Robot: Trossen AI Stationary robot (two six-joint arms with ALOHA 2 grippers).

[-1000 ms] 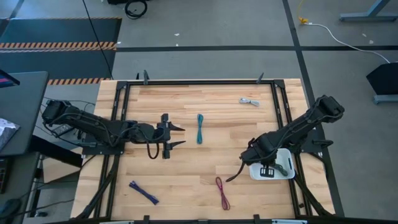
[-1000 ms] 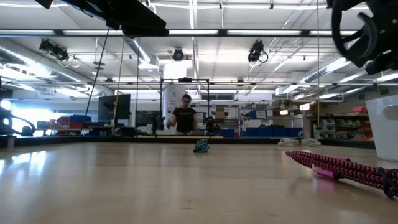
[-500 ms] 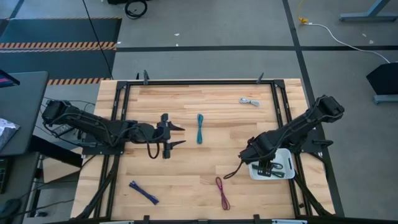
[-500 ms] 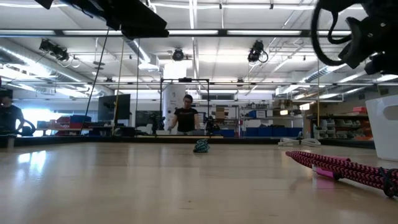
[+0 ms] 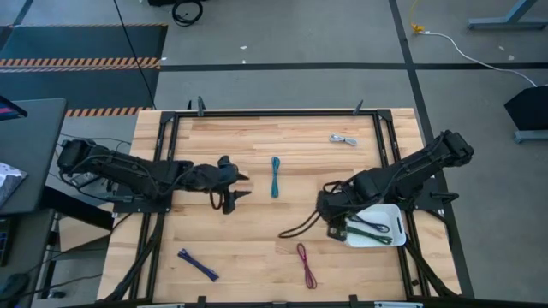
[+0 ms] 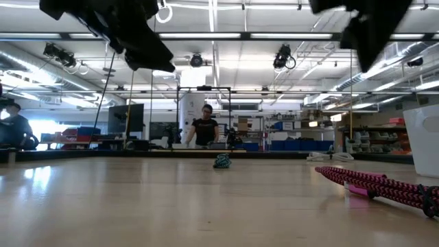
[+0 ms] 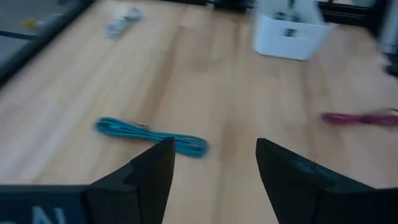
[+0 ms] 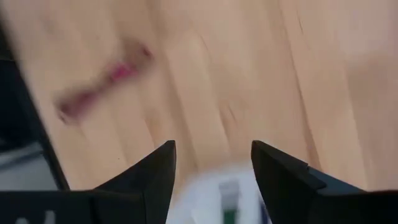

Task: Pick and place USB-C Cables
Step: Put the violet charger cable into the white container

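Teal cable (image 5: 275,176): lies straight on the wooden table (image 5: 300,150), mid-table, just ahead of the left gripper; also seen in the left wrist view (image 7: 149,135).
Maroon cable (image 5: 306,264): near the table's front edge, right of centre.
Blue cable (image 5: 198,264): front left of the table.
Pale grey cable (image 5: 343,139): far right corner area.
Green cable (image 5: 370,226): inside the white bin (image 5: 396,214) at the right edge.
Right gripper (image 5: 336,229): at the bin's left rim, fingers spread apart and empty.
Left gripper (image 5: 240,186): left of the teal cable, not touching it, fingers spread and empty.
Background: 1 person (image 6: 204,127) stands beyond the table.
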